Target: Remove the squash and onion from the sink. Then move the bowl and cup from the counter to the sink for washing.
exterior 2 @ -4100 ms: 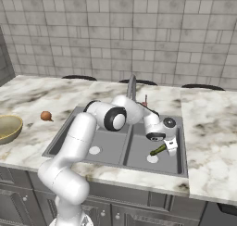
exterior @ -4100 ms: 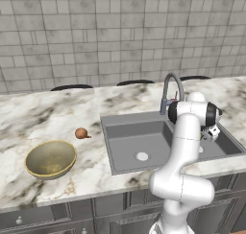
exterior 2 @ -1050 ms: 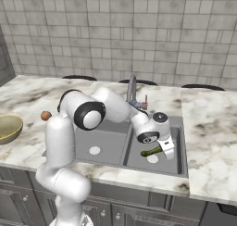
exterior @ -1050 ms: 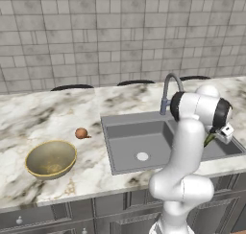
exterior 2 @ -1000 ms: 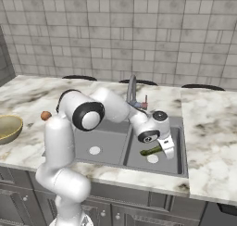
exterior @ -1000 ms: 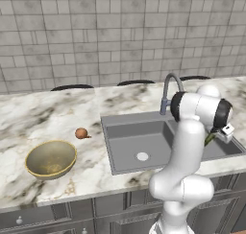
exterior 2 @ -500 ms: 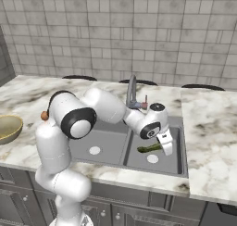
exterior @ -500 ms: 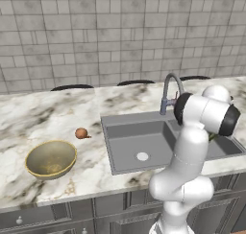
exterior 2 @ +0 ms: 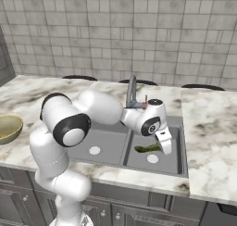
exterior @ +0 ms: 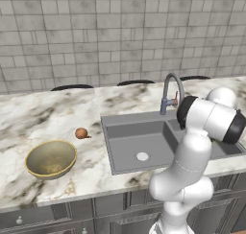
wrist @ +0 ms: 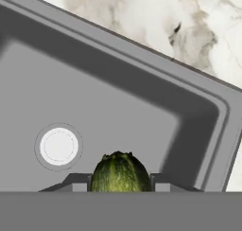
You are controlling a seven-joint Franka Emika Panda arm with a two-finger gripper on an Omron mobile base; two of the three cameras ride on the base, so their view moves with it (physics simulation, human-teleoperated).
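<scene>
Sink (exterior 2: 178, 148) work is at its first step: the onion (exterior: 81, 133) already lies on the counter (exterior: 29, 127) just behind the bowl (exterior: 50, 158), and the squash (exterior 2: 148, 148) hangs above the right basin. The claw (exterior 2: 164, 145) pinches the squash, whose green end sits between both fingers in the hand view. Next, I judge, comes a carry clear of the sink wall and a set-down on bare counter.

The worktop (exterior: 43, 120) looks like polished marble, white with brown veining. The sink (exterior 2: 111, 148) is smooth matt grey, its tap (exterior: 171, 87) brushed metal. The bowl (exterior: 51, 158) has a dull, speckled golden sheen. The squash (wrist: 121, 173) has glossy, faintly ribbed green skin. The wall (exterior: 120, 31) is matt grey tile.
</scene>
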